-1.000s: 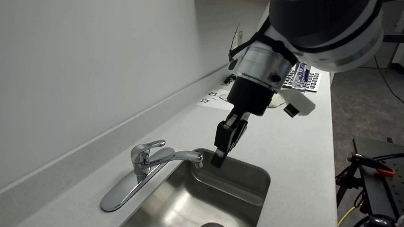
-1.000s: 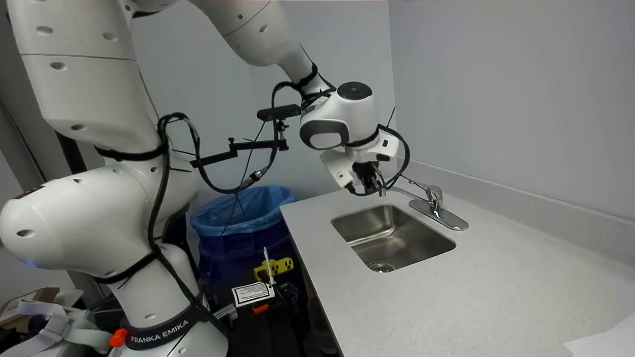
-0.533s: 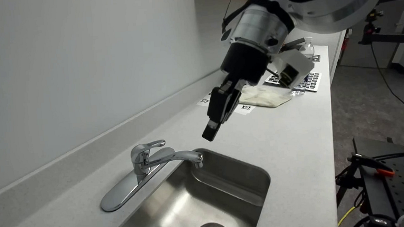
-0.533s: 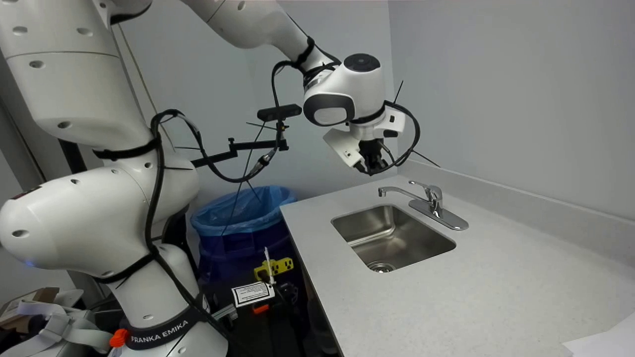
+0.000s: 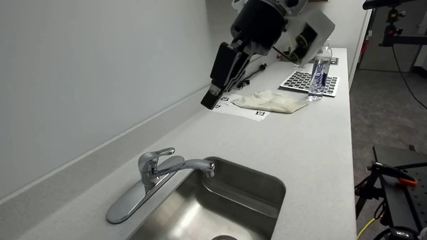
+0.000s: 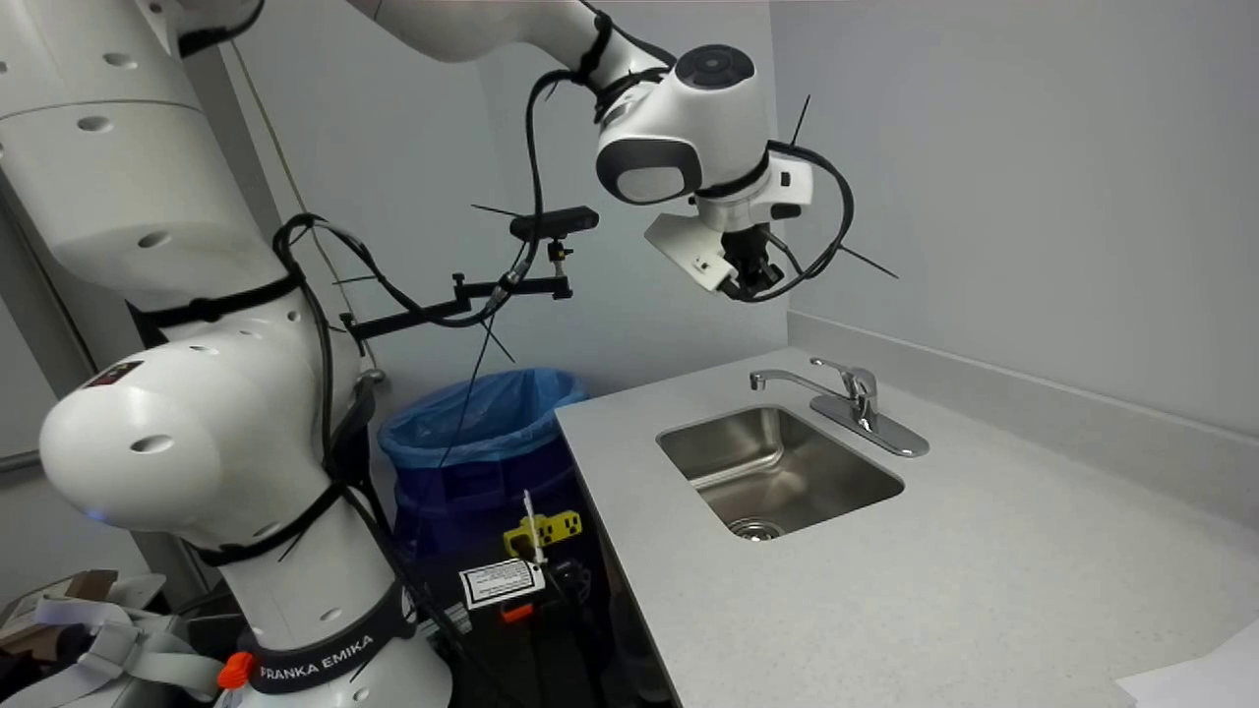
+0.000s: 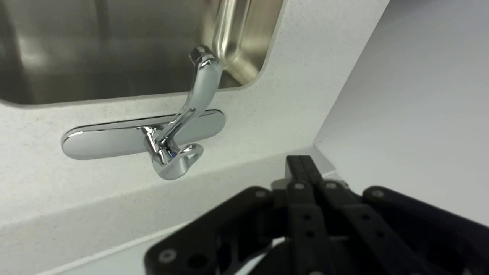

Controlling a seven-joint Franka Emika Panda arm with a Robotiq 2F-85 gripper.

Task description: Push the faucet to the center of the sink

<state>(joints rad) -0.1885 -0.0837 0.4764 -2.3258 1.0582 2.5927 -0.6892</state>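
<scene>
Gripper has risen since the earlier frame, now well above the counter; faucet same pos. as before. Faucet's base plate sits on the counter btwn sink and wall, lever angled up, spout reaching out w/ its end over the sink nr a corner, off-center. Sink = rect. steel basin, round drain in its floor, well apart from the spout end. Clear bottle stands upright just beside a patterned board, nr a cloth. In an exterior view, blue bin has a blue liner folded over its rim; contents hard to make out from here. Arm arches over from beside the counter, wrist bent down, gripper slanting down toward the wall, well apart from the faucet. Fingers pressed together, per wrist view.
</scene>
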